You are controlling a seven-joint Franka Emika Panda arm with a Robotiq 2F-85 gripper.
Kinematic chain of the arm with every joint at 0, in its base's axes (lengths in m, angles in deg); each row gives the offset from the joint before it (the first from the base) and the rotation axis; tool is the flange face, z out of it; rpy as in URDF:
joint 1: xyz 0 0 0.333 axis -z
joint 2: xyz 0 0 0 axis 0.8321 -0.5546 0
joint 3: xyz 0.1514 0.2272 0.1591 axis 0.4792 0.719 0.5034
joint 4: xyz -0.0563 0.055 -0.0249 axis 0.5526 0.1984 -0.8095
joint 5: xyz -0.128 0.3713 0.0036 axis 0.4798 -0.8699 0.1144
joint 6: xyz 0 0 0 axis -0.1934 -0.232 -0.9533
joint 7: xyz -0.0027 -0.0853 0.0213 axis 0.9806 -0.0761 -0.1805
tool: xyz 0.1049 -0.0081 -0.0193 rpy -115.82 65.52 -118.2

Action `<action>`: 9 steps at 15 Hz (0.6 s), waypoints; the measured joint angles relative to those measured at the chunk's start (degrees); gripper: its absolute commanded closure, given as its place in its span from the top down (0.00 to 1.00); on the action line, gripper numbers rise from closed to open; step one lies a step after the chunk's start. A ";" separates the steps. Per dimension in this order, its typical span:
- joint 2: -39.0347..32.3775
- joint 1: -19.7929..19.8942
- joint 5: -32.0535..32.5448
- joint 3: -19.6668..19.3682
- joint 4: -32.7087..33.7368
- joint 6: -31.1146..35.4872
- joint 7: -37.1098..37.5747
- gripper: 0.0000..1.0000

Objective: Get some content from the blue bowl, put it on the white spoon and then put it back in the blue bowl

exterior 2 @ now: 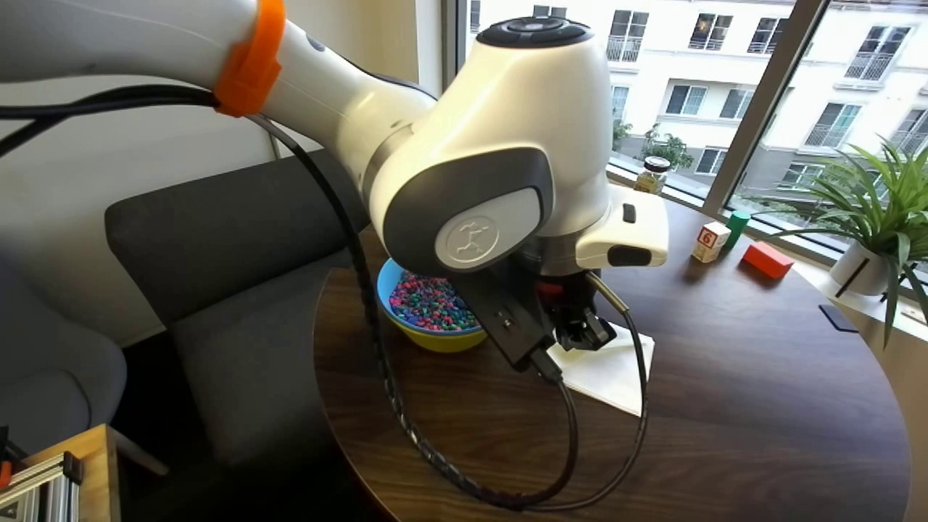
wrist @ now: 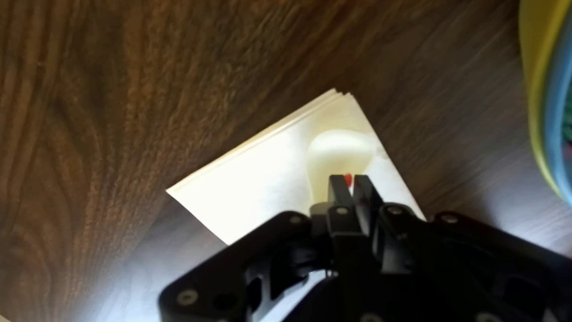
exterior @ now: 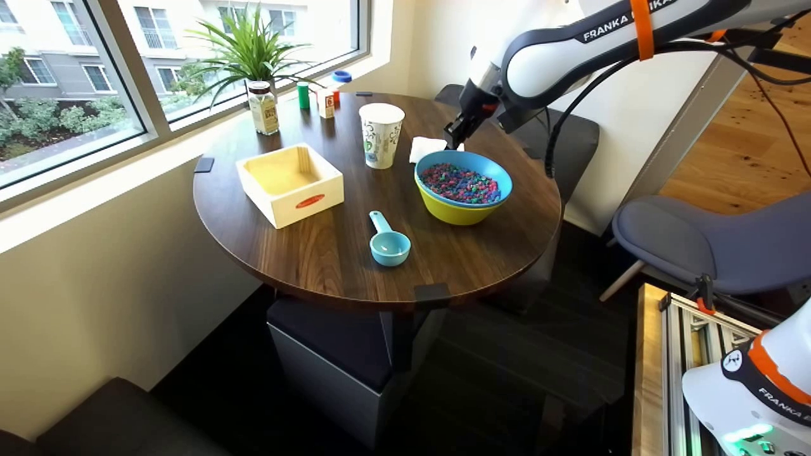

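Observation:
The blue bowl (exterior: 491,166), yellow-green outside, stands on the table and shows in both exterior views (exterior 2: 389,281). It holds a heap of tiny mixed-colour content (exterior: 459,182) (exterior 2: 433,304). Its edge shows at the right of the wrist view (wrist: 546,112). The white spoon (wrist: 336,150) lies on a folded white napkin (wrist: 263,179) beside the bowl; my fingers hide part of its handle side. My gripper (wrist: 348,181) is over the spoon, nearly closed, with a small red piece (wrist: 347,180) between the fingertips. The gripper also shows in an exterior view (exterior 2: 591,337).
A yellow square wooden tray (exterior: 310,201), a tall white cup (exterior: 380,139) and a light-blue measuring scoop (exterior: 389,247) stand on the round table. A jar (exterior: 263,111), small blocks (exterior 2: 710,241) and a plant (exterior: 250,47) are by the window. The arm's cable (exterior 2: 406,428) hangs near the table.

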 measured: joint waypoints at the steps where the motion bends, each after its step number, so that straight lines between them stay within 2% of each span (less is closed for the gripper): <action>1: -0.02 0.00 0.00 0.04 0.00 -0.01 0.02 0.36; 3: -0.06 0.00 0.00 0.08 0.00 -0.02 0.03 0.37; 5: -0.07 0.00 0.00 0.11 0.00 -0.02 0.03 0.62; 6: -0.07 0.00 0.00 0.11 0.01 -0.02 0.03 0.63; 9: -0.07 0.01 0.00 0.10 0.20 -0.02 0.09 0.86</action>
